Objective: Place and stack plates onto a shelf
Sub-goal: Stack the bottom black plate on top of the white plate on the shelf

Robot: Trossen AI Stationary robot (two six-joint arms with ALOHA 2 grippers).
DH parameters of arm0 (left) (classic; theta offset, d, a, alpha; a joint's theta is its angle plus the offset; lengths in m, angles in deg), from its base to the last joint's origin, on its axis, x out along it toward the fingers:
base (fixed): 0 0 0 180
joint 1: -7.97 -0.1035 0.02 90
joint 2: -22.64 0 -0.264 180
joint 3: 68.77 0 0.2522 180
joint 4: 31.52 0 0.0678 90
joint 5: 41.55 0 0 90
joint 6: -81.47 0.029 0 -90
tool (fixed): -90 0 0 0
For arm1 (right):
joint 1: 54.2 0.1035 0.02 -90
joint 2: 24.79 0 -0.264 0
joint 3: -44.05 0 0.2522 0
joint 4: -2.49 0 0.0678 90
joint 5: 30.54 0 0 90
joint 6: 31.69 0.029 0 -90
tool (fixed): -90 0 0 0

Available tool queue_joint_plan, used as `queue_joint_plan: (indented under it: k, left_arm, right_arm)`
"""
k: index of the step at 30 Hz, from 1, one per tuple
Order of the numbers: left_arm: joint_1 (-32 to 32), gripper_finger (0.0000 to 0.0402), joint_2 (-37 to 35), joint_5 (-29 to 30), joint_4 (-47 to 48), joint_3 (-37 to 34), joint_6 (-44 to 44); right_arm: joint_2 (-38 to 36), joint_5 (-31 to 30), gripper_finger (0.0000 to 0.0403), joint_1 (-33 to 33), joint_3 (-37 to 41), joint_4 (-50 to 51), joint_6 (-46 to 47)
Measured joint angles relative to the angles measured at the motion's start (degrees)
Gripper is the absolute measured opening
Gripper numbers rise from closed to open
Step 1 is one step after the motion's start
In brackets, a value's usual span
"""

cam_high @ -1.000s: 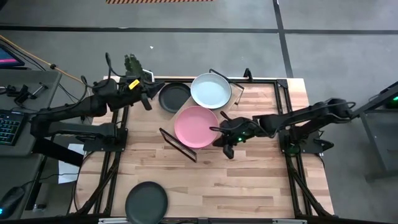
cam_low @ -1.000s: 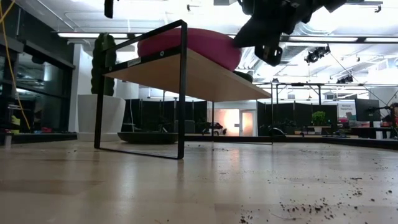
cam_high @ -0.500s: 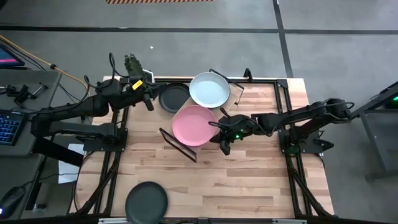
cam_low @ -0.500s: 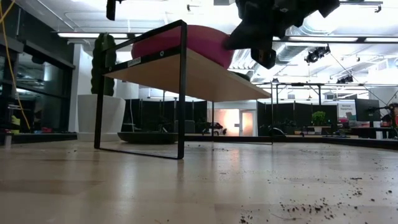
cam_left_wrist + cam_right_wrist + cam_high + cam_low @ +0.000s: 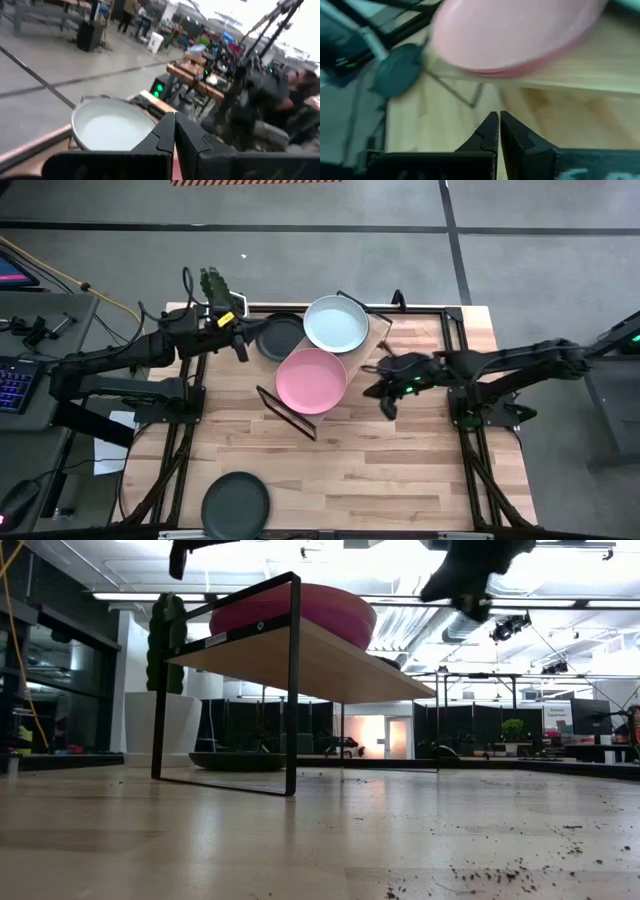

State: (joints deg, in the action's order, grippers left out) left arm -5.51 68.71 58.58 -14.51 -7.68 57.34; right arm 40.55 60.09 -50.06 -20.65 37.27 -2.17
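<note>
**Right arm backs off the pink plate; left arm waits at the far-left corner**

The right gripper (image 5: pixel 385 402) has pulled away to the right since a second ago. Then it sat at the right edge of the light pink plate (image 5: pixel 311 381); now it hangs over bare tabletop (image 5: pixel 400 470), clear of the plate and holding nothing, its two fingers pressed together. In the low view it has gone from just above the plate's rim to higher and farther right.

The pink plate has slid a little left and now lies fully on the near end of the shelf (image 5: pixel 376 338), its side showing magenta in the low view. The pale mint-white plate (image 5: pixel 336 324) sits on the shelf's far end, touching the pink one.

The left gripper (image 5: pixel 238 347) is near the far-left corner, just beside a dark grey plate (image 5: pixel 277 337) lying left of the shelf; its fingers are closed and empty. It has hardly moved.

Another dark plate (image 5: pixel 236 504) rests at the near edge of the table, well apart from the rest.
</note>
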Motion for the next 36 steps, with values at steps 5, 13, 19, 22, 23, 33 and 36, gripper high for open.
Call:
queue_joint_plan:
  k: [5,13,19,22,23,33,36]
  left_arm:
    - [0.04,0.0,0.0,-7.53,5.85,0.0,-4.39]
    - [9.99,0.0013,0.04,-30.17,13.54,-0.02,-18.86]
    - [29.8,0.0038,0.31,-25.45,6.22,-0.04,-33.62]
    - [40.22,0.0051,1.85,-18.61,4.62,-0.04,-37.91]
    - [43.2,0.0056,2.63,-16.4,4.84,-0.04,-38.33]
    - [54.06,0.0116,13.21,-12.28,24.8,-0.04,-29.18]
    - [54.21,0.0136,16.95,-10.82,31.89,-0.03,-22.76]
  right_arm:
    - [-8.42,-9.58,0.0,-0.02,0.0,8.71,1.67]
    - [-13.84,-15.62,0.0,-0.01,-0.01,12.09,3.93]
    - [-13.55,-15.67,0.0,-0.01,0.0,13.79,6.52]
    - [-13.55,-16.47,0.0,-0.01,0.0,13.9,7.52]
    - [-13.57,-17.14,0.0,-0.01,0.0,13.91,8.02]
    - [-13.55,-19.66,0.0,-0.01,0.0,13.91,11.09]
    - [-13.55,-19.68,0.0,-0.01,0.0,13.91,12.07]
